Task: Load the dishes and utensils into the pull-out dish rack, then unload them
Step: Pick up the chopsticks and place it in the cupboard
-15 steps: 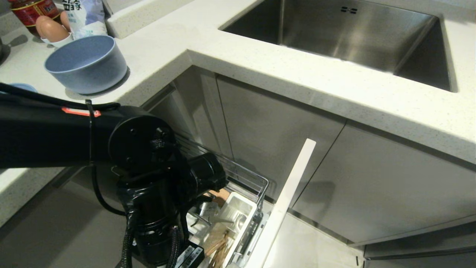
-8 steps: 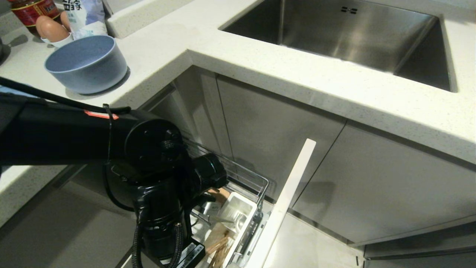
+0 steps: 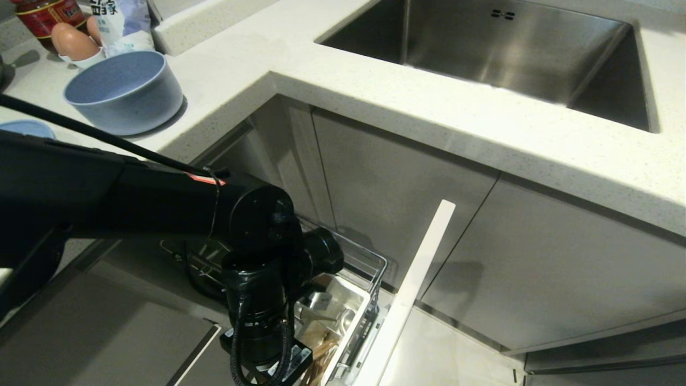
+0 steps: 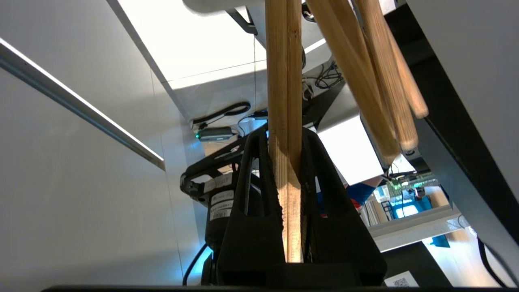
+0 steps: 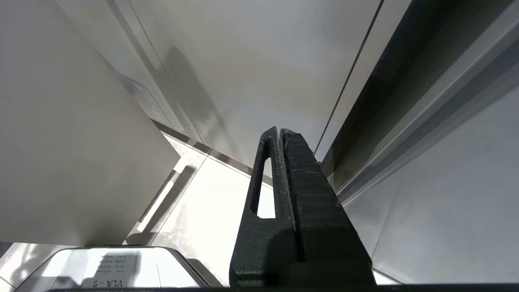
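Chopsticks [image 4: 284, 121]: a pair of light wooden sticks clamped side by side between the closed jaws of the left gripper [image 4: 285, 194], their far ends reaching toward the white cutlery box [image 3: 343, 305] at the near end of the pull-out dish rack [image 3: 370, 268]. Further wooden sticks [image 4: 377, 81] stand loose in the same box, just beside the held pair.

Change from the earlier frames: the left arm [image 3: 161, 209] has swung to the right and sunk lower over the rack, so its wrist now hangs nearer the cutlery box and covers less of the worktop. More of the plate [image 3: 27, 127] shows at the far left edge as a result. The grip on the chopsticks appears unchanged.

Meaning for the task: whether the pair is going into the box or coming out cannot be told from these views; in either case the utensil step is in hand, not finished.

Surroundings: the bowl [image 3: 124, 91] sits on the worktop [image 3: 375, 91] at far left, well apart from the rack and not loaded. The rack's white front panel [image 3: 412, 289] stands pulled out, to the right of the box. The sink [image 3: 509, 48] lies at far right.

Right gripper [image 5: 282, 138]: jaws closed on nothing, parked beside the cabinet fronts, out of the head view.
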